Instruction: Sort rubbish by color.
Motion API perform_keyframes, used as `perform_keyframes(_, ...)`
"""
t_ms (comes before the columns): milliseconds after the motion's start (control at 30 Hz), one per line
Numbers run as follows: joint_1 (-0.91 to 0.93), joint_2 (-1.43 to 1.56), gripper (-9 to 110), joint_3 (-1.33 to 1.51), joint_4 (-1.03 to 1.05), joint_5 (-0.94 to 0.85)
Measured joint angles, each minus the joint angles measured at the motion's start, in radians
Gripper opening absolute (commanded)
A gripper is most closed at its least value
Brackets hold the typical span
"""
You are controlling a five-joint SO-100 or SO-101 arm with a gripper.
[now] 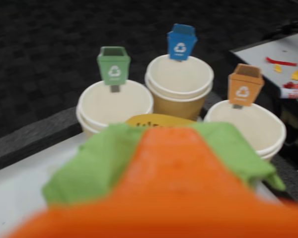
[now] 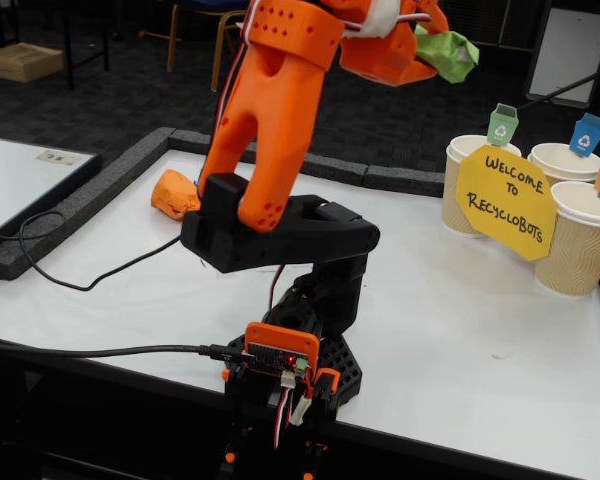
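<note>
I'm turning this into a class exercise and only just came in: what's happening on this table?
The orange arm holds the green wad in its pincer, raised above the table on the way towards three paper cups. Each cup carries a recycling tag: green, blue and orange. All three cups look empty in the wrist view. An orange wad lies on the table behind the arm. No blue wad is visible.
</note>
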Motion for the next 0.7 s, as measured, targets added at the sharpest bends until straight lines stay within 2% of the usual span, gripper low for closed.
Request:
perform_keyframes(300, 0.037, -0.066, 0, 0.052, -0.120, 0.000)
perform_keyframes(700, 0.038, -0.618, 0, 0.021, -0.376, 0.000)
